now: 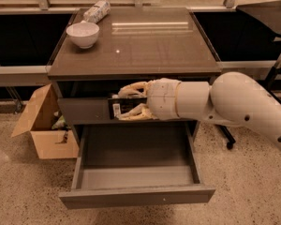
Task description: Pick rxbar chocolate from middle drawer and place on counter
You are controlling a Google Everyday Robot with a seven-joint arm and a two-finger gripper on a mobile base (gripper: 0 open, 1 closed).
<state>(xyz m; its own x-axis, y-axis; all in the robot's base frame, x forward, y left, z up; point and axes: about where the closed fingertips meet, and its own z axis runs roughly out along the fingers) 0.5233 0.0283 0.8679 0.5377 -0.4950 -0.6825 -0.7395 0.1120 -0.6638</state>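
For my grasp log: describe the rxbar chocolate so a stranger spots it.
Below the counter, above the open middle drawer, the gripper is shut on the rxbar chocolate. It is flat and black with white print, unlike the pale packet beside the bowl.
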